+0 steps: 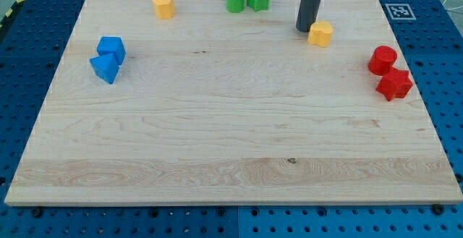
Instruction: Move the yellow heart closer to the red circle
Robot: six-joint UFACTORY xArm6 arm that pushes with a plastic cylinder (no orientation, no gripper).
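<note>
Resting my tip [304,29] against the yellow heart's [320,33] left side

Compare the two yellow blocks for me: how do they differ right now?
The yellow block at top left stands alone near the board's top edge; the yellow block by my tip sits nearer the red blocks. My tip is against the second block's left side, far from the first. Both are yellow and similar in size.

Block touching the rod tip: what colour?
Yellow: the yellow heart, right beside my tip near the view's top. Camera view, the only one.
</note>
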